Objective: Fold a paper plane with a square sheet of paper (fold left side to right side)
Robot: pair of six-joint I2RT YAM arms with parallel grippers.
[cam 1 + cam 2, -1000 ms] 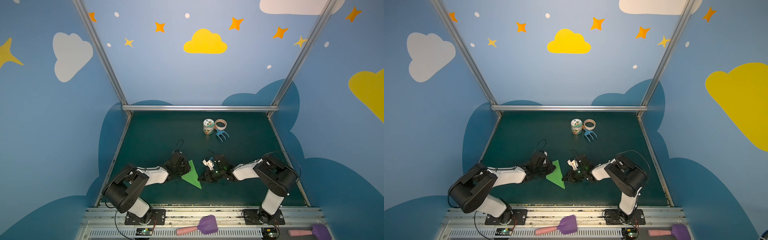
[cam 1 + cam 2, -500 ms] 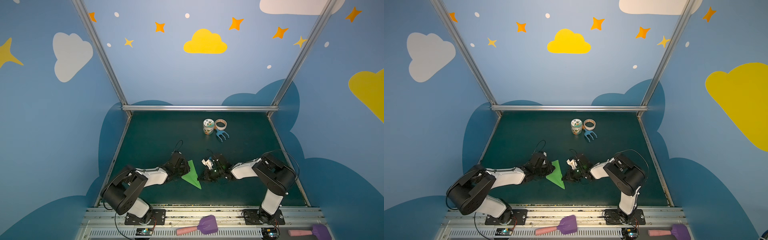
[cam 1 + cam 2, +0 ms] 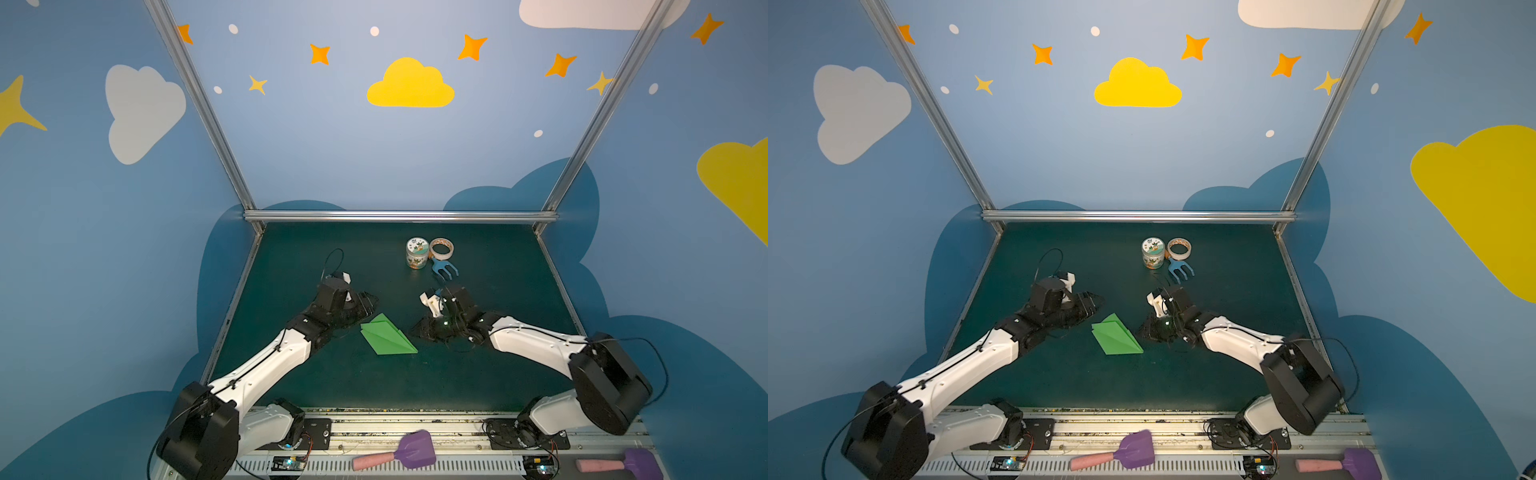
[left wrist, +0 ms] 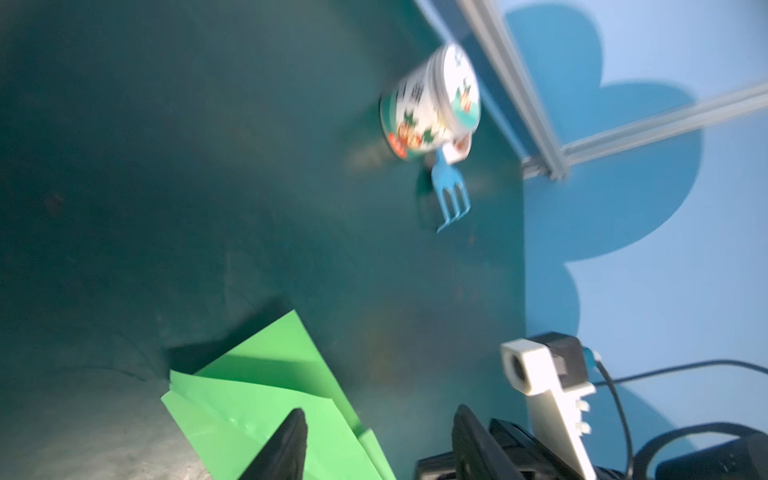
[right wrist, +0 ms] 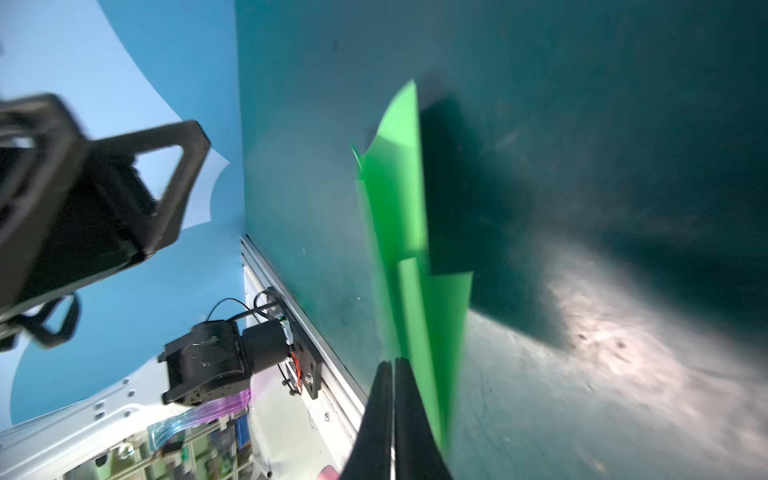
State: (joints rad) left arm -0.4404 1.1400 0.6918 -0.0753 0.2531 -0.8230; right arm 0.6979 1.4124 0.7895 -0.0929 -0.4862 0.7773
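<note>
- Two grippers flank the paper plane (image 3: pixel 388 338) (image 3: pixel 1116 338), which lies on the dark green table (image 3: pixel 498 270) at lower centre in both top views.
- Left gripper (image 3: pixel 368 302) sits just up-left of the plane's upper end, jaws apart. In the left wrist view one finger (image 4: pixel 291 440) overlaps the green paper at the bottom edge, and the other stands off it.
- Right gripper (image 3: pixel 419 332) sits close to the plane's right side, apart from it. In the right wrist view its fingers (image 5: pixel 380 415) are pressed together, with the paper just beside them.
</note>
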